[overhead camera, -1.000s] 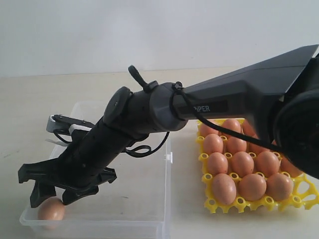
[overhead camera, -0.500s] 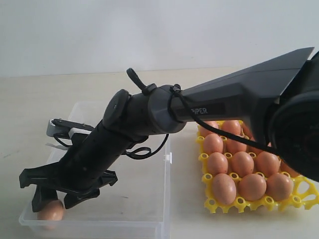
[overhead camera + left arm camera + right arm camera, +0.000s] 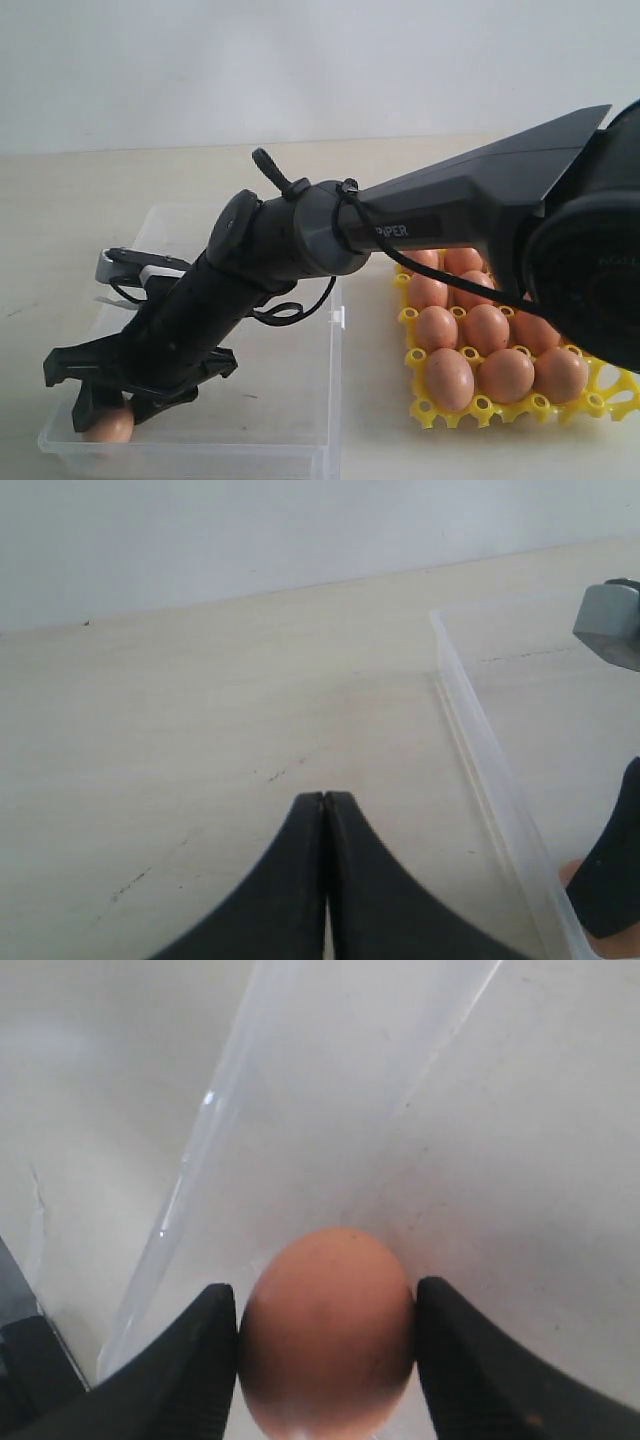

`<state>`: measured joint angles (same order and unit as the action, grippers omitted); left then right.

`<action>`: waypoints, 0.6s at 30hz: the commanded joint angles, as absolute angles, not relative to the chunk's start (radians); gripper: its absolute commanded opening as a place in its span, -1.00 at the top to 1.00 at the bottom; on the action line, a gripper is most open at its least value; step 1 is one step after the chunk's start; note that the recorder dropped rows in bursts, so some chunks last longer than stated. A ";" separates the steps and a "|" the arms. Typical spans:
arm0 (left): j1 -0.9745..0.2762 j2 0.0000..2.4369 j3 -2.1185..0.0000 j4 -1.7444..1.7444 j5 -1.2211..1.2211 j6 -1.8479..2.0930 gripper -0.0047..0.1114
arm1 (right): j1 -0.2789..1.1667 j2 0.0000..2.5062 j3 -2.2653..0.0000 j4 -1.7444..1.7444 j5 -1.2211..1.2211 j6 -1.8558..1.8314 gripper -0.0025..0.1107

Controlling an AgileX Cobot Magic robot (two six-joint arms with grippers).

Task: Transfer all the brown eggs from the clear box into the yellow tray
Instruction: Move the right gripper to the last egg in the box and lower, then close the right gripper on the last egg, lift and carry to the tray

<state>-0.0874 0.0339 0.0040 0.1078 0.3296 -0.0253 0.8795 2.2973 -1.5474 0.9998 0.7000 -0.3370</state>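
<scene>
- The right pincer [image 3: 105, 408] reaches across into the near left corner of the clear box [image 3: 335, 345]. The only brown egg [image 3: 108, 428] seen there lies in that corner.
- The right wrist view shows the fingers [image 3: 190, 1360] set against both flanks of that egg, which rests on the box floor.
- The left pincer [image 3: 325, 815] is closed and empty over the counter [image 3: 200, 720] beside the box, out of the way.
- Only the exterior view shows the yellow tray [image 3: 480, 408], nearly full of eggs [image 3: 487, 328].

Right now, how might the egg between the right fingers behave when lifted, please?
The brown egg looks smooth and rounded, so it may slip from the fingers. Pinched at two points, it may crack if squeezed hard. Dropped in the flat-floored clear box, it would likely roll.
</scene>
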 commanded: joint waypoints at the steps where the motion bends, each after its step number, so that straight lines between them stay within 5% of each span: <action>1: -0.091 0.035 0.000 0.105 0.316 -0.030 0.92 | 0.883 2.289 -1.552 0.931 0.672 -0.370 0.96; 9: -0.091 0.035 0.000 0.105 0.316 -0.030 0.92 | 0.865 1.961 -1.192 0.779 0.138 -0.373 0.96; 18: -0.091 0.035 0.000 0.105 0.316 -0.030 0.92 | 0.761 1.595 -0.835 0.748 -0.160 -0.435 0.96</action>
<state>-0.0874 0.0339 0.0040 0.1078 0.3296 -0.0253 0.7968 1.6953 -0.9202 0.7587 -0.0652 -0.4000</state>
